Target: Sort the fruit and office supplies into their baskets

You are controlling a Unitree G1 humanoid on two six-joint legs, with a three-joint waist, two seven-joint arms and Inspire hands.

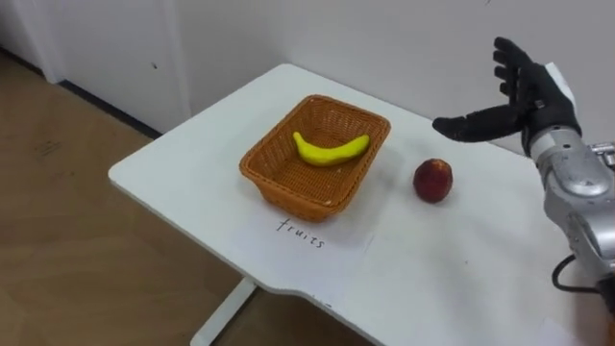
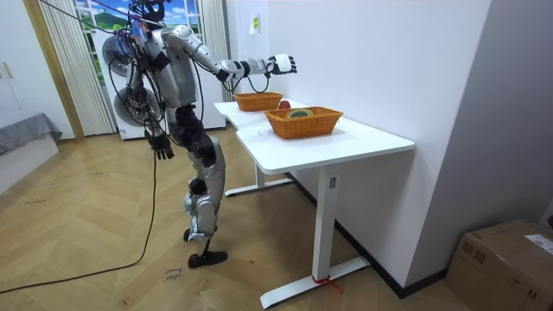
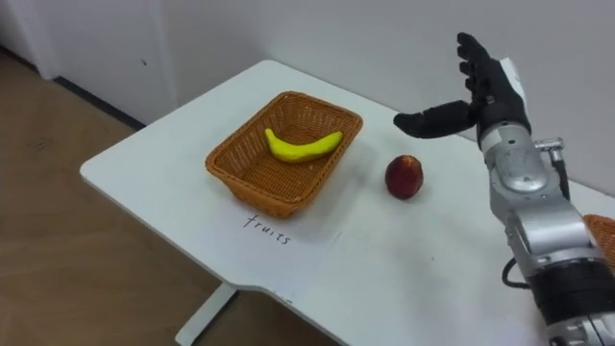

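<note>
A yellow banana lies in the woven orange fruit basket near the table's left end. Just right of that basket, a red apple stands on the white table. My right hand hovers above and to the right of the apple, open, with straight fingers and the thumb pointing toward the basket; it holds nothing. In the room view this arm reaches out over the table, while my left hand hangs relaxed by my thigh. A second orange basket with coloured items stands on the nearer part of the table.
A paper label with handwriting lies in front of the fruit basket. I stand at the table's long side on a wooden floor. A white wall runs behind the table. A cardboard box sits on the floor at the room view's right.
</note>
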